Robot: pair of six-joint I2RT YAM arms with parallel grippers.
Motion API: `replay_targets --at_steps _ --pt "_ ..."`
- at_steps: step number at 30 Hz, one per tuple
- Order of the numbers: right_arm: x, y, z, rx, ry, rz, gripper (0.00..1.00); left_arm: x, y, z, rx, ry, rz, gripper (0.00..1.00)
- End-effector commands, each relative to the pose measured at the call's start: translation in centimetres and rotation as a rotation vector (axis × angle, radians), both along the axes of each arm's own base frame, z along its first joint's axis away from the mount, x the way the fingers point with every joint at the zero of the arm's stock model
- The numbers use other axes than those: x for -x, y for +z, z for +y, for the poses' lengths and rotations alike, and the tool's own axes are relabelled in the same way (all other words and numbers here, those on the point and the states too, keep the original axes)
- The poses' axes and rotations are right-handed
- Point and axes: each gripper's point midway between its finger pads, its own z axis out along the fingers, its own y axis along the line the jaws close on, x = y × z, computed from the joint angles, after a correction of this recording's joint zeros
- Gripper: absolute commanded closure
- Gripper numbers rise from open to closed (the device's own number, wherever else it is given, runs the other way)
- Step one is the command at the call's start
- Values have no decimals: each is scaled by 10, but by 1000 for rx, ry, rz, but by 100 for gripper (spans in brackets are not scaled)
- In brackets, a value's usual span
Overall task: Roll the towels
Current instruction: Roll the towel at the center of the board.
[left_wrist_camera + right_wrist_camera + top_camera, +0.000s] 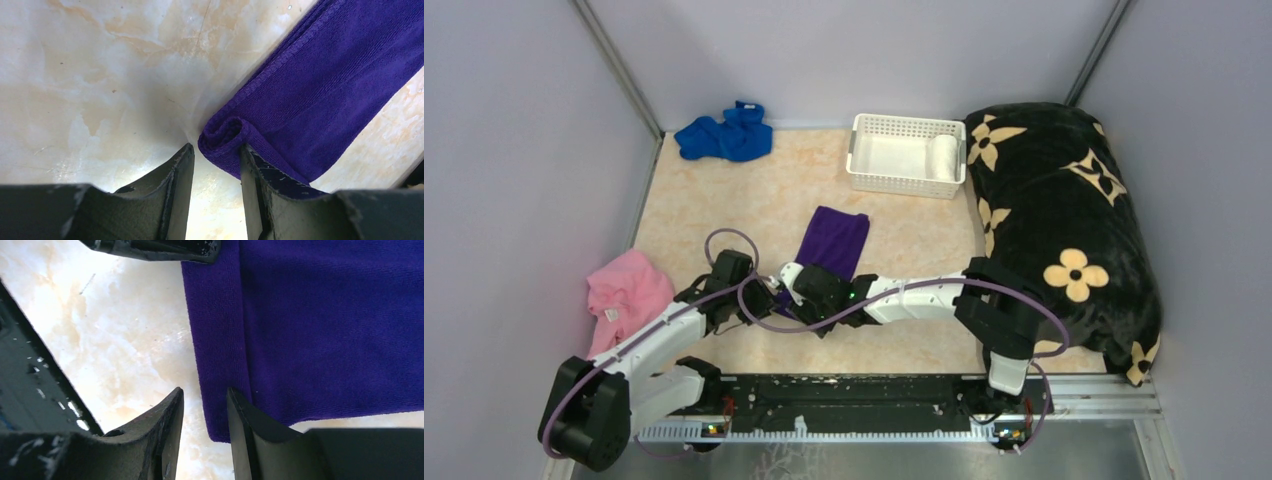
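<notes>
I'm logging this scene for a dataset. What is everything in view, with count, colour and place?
purple towel: one, dark purple, table centre, near end started into a roll
blue towel: one, bright blue, crumpled, far left corner
white towel: one, cream-white, rolled, inside the basket
basket: one, white, far centre
pink cloth: one, pink, left edge
blanket: one, black with beige flowers, right side
table: one, beige marbled
left gripper: one, black, jaws apart at the purple roll
right gripper: one, black, jaws apart astride the purple towel's edge
</notes>
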Motion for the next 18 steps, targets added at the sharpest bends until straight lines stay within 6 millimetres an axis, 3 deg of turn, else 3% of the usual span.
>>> replay_targets --at_steps 1,10,18 --pt "-10 2 2 29 -5 -96 62 16 -21 16 -79 2 79 54" --pt "-7 4 -6 88 24 -169 60 13 -20 17 -99 -5 74 54" --pt "-4 -28 -20 209 35 -208 59 10 -21 15 -101 -22 79 54"
